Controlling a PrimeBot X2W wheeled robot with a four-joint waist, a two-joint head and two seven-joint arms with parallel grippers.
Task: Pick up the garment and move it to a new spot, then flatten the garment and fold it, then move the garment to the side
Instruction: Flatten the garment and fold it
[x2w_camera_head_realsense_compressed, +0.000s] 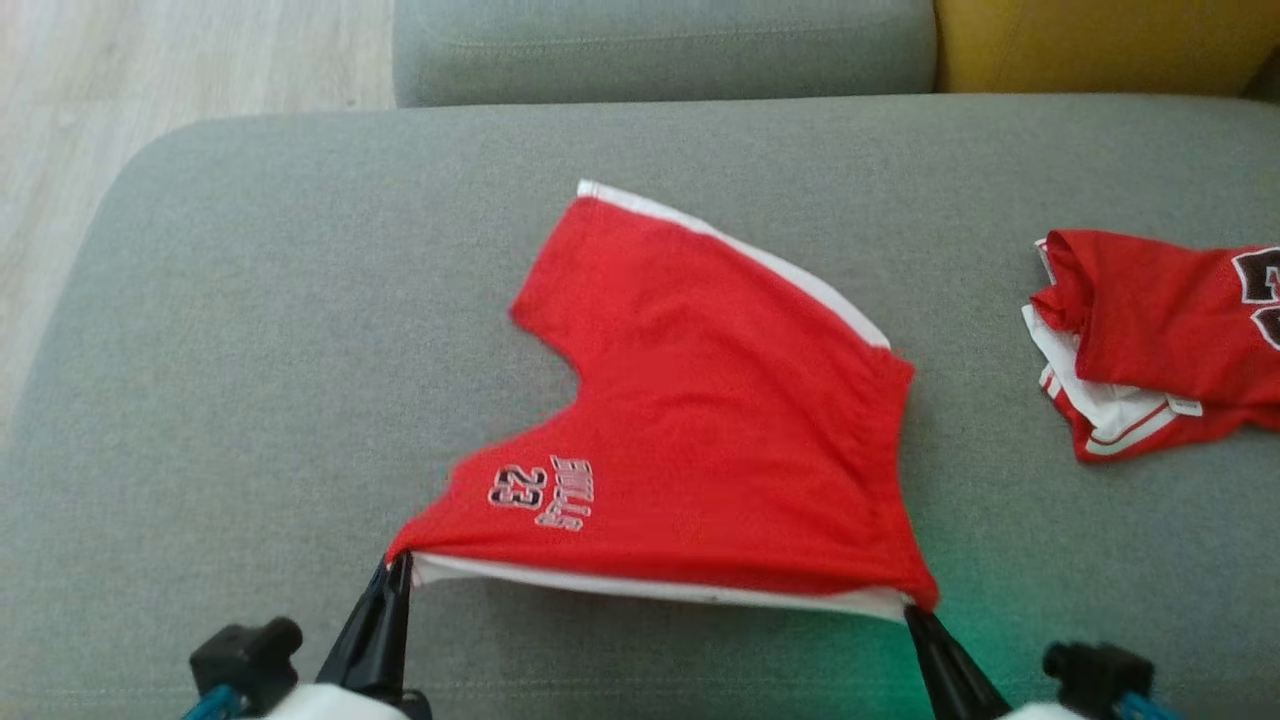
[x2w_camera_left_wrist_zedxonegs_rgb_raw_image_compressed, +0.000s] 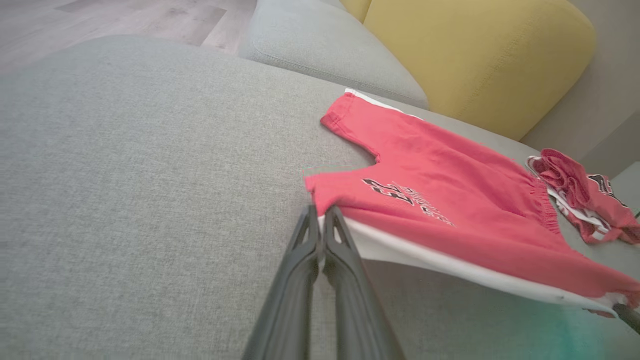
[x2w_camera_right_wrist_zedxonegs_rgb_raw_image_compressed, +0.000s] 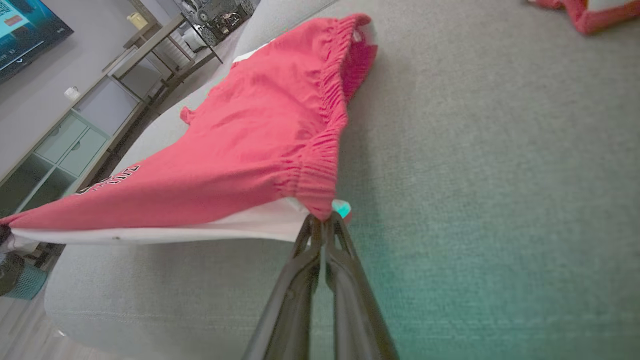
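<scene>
The garment (x2w_camera_head_realsense_compressed: 700, 400) is a pair of red shorts with a white side stripe and a "23" print, spread over the grey sofa seat (x2w_camera_head_realsense_compressed: 250, 350). My left gripper (x2w_camera_head_realsense_compressed: 398, 562) is shut on the near leg-hem corner, seen close up in the left wrist view (x2w_camera_left_wrist_zedxonegs_rgb_raw_image_compressed: 320, 212) beside the shorts (x2w_camera_left_wrist_zedxonegs_rgb_raw_image_compressed: 450, 200). My right gripper (x2w_camera_head_realsense_compressed: 915, 610) is shut on the near waistband corner; in the right wrist view (x2w_camera_right_wrist_zedxonegs_rgb_raw_image_compressed: 322, 217) its tips pinch the elastic edge of the shorts (x2w_camera_right_wrist_zedxonegs_rgb_raw_image_compressed: 250, 140). The near edge is lifted and stretched taut between both grippers, while the far part rests on the cushion.
A second red jersey (x2w_camera_head_realsense_compressed: 1160, 340) lies crumpled at the seat's right side (x2w_camera_left_wrist_zedxonegs_rgb_raw_image_compressed: 585, 195). A grey back cushion (x2w_camera_head_realsense_compressed: 660, 45) and a yellow cushion (x2w_camera_head_realsense_compressed: 1100, 40) stand behind. Wooden floor (x2w_camera_head_realsense_compressed: 150, 60) lies to the left; a media shelf (x2w_camera_right_wrist_zedxonegs_rgb_raw_image_compressed: 85, 130) stands beyond.
</scene>
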